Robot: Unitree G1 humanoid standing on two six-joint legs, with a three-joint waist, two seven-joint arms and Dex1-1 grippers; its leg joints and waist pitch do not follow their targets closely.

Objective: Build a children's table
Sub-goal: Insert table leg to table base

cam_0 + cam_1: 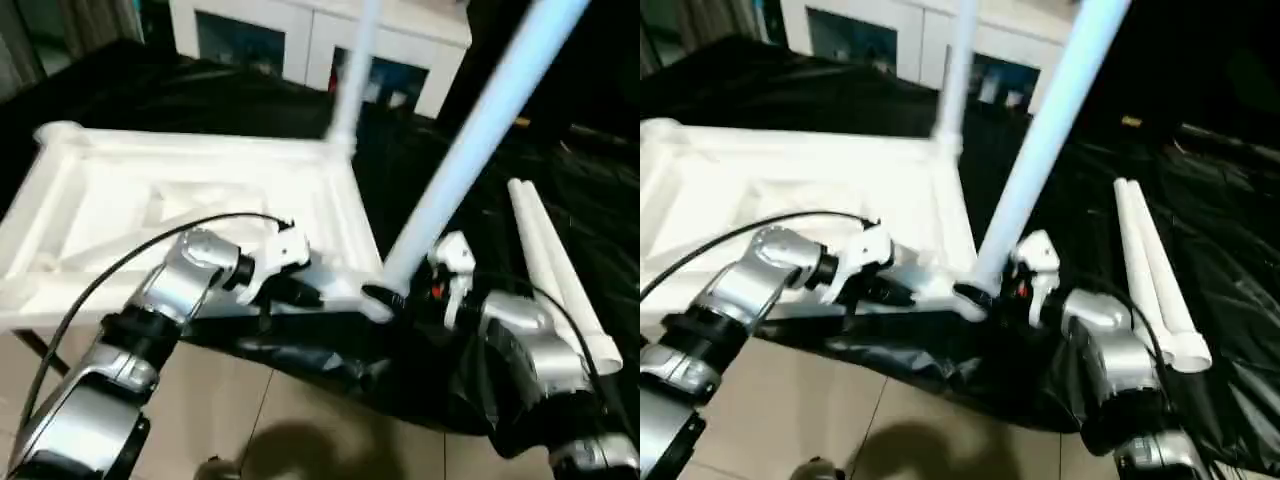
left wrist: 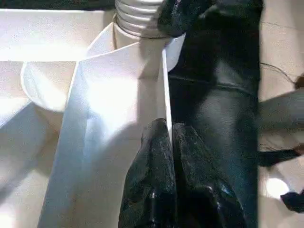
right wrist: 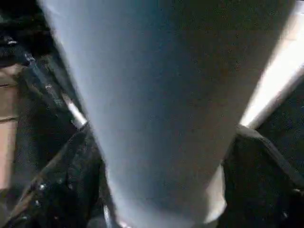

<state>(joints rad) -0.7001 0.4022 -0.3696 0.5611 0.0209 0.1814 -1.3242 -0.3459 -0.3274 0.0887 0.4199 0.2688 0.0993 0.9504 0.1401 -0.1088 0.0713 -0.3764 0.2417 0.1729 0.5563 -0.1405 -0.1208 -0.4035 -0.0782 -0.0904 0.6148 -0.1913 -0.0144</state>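
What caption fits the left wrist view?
Shut left claw pinching the upturned table top's rim beside a leg's ribbed base in its corner socket.

— How are the arms set?
— Both silver forearms reach forward, wrists bent toward each other.
— And the grippers?
— Left gripper [image 2: 167, 142] pinched closed; right gripper [image 3: 161, 180] fingers [image 3: 61, 190] spread wide.

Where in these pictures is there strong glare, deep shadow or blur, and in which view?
Left wrist view: glare washes out the tabletop, while the black sheet is very dark. Right wrist view: the leg is close and blurred, shaded on one side with a bright strip on the other. Left eye view: the leaning leg looks soft, and a dark shadow lies on the floor.
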